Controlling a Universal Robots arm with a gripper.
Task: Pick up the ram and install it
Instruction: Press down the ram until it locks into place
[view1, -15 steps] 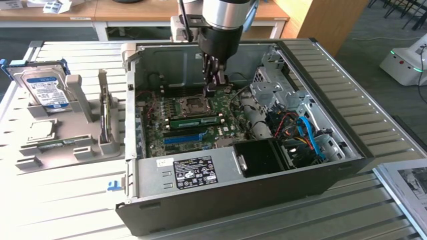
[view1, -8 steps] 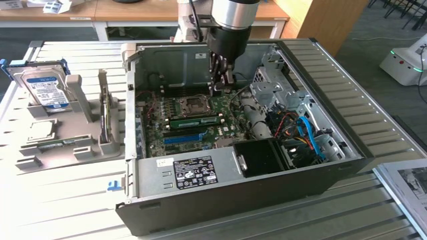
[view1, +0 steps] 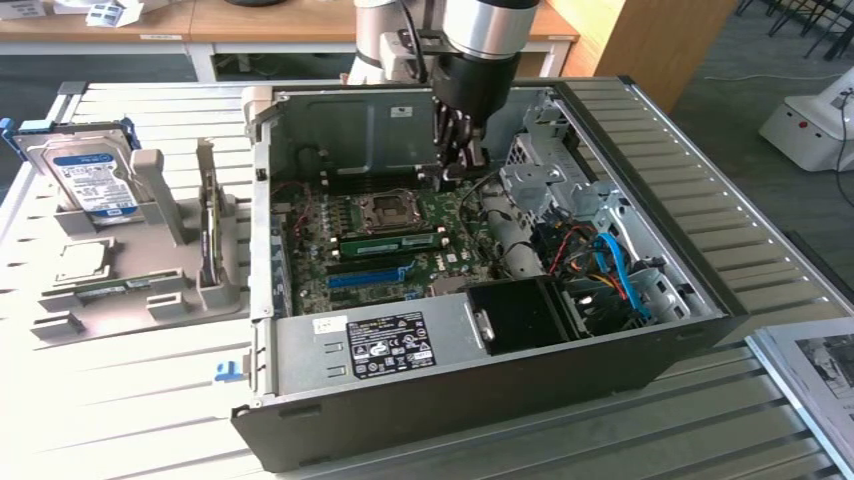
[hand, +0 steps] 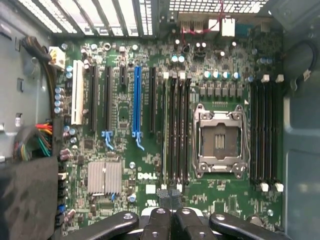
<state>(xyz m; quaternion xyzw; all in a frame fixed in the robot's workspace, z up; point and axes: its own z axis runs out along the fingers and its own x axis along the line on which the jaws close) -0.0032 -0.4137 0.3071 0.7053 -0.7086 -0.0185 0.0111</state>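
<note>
Ram sits edge-up in one of the long black memory slots on the motherboard, inside the open computer case. In the exterior view it reads as a narrow green strip lying between the CPU socket and the bright blue slot. In the wrist view the ram is a thin pale line in the slot of that bank farthest from the CPU socket, on the side toward the blue slot. The other slots of the bank beside it look dark and unfilled.

The gripper hangs inside the case over the end of that slot bank, near the case's far wall. Its fingers are pressed together with nothing between them, and the tips are clear of the ram. A ribbed silver heat sink sits on the board beyond the blue slot.

Outside the case, toward the exterior view's left, a hard drive with a blue-white label stands upright in a grey stand on the slatted table.
</note>
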